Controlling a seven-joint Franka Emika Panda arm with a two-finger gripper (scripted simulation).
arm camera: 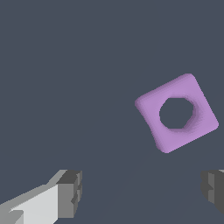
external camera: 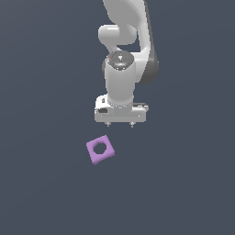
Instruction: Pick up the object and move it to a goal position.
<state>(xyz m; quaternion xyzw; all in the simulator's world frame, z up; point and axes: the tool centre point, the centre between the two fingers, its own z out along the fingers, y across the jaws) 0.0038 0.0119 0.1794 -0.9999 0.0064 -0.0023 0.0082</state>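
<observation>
The object (external camera: 100, 149) is a small flat light-purple square block with rounded corners and a round hole through its centre. It lies flat on the dark grey surface, turned at an angle. My gripper (external camera: 120, 124) hangs above the surface, apart from the block and toward the exterior view's right of it. The jaws are open and hold nothing. In the wrist view the block (arm camera: 151, 109) lies beyond the gap of the gripper (arm camera: 142, 190), not between the two dark fingertips (arm camera: 72, 192).
The plain dark grey surface (external camera: 46, 183) spreads all around the block. The white arm (external camera: 121, 46) rises behind the gripper. No goal marker shows.
</observation>
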